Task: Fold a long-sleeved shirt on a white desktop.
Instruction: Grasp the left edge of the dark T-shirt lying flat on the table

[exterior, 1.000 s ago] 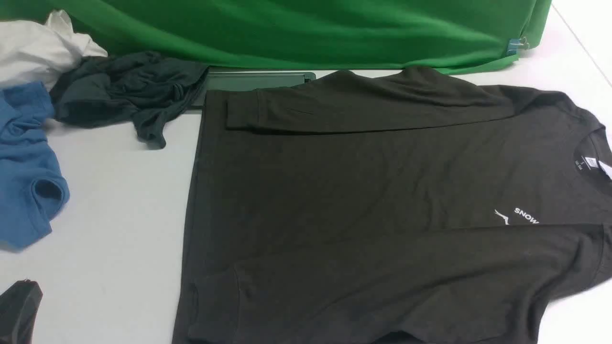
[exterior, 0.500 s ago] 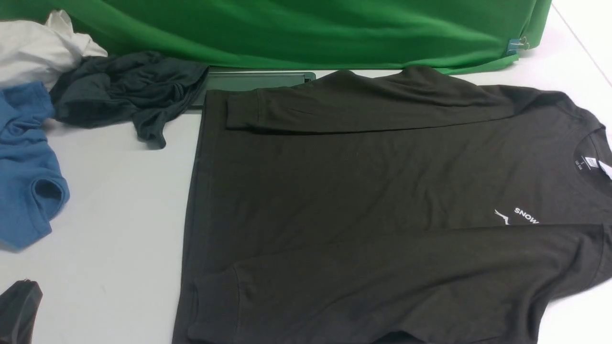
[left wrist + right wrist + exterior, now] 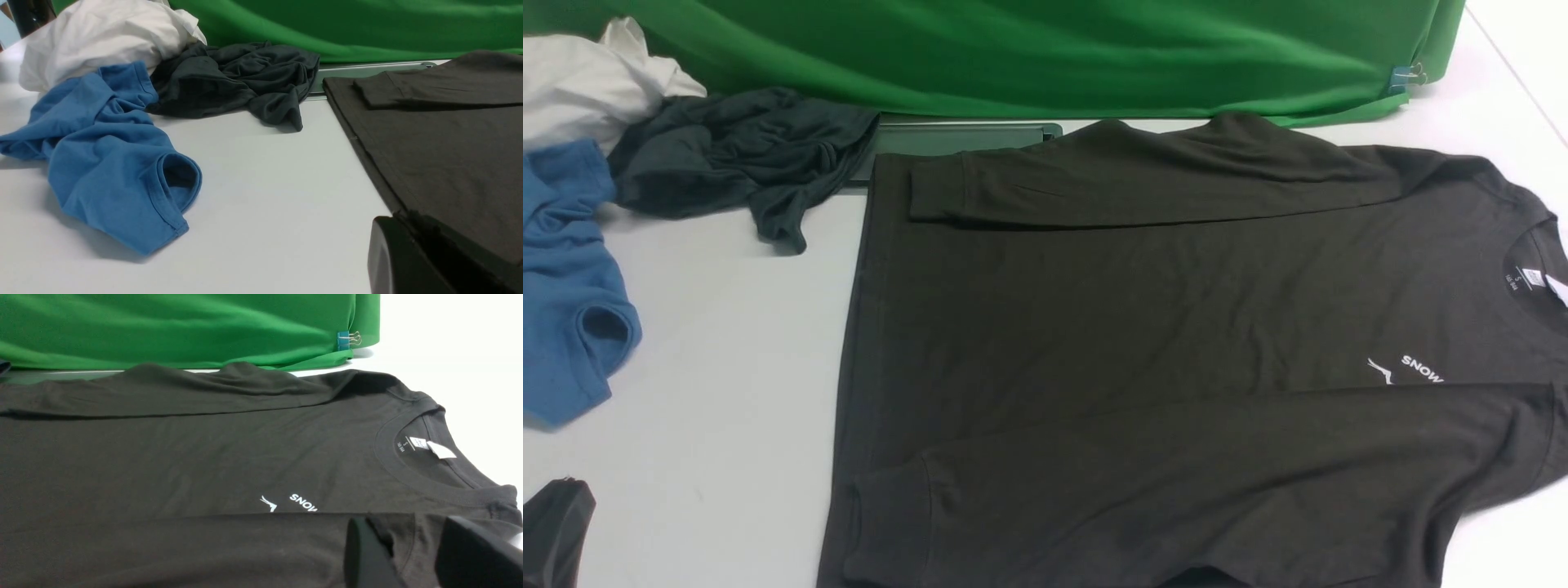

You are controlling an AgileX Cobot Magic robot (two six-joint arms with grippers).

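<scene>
We judge the dark brown-black knit long-sleeved shirt (image 3: 1143, 327) sleeves-folded, body fold remaining; left end effector (image 3: 412, 249) closed, empty, right end effector (image 3: 406, 539) part-open, empty.

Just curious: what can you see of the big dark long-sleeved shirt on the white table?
The brown-black knit long-sleeved shirt lies flat, front up, on the matte white desktop, collar toward the robot's right. Both cuffed sleeves are folded across the body. It bears a small white SNOW logo and a white neck label.
</scene>
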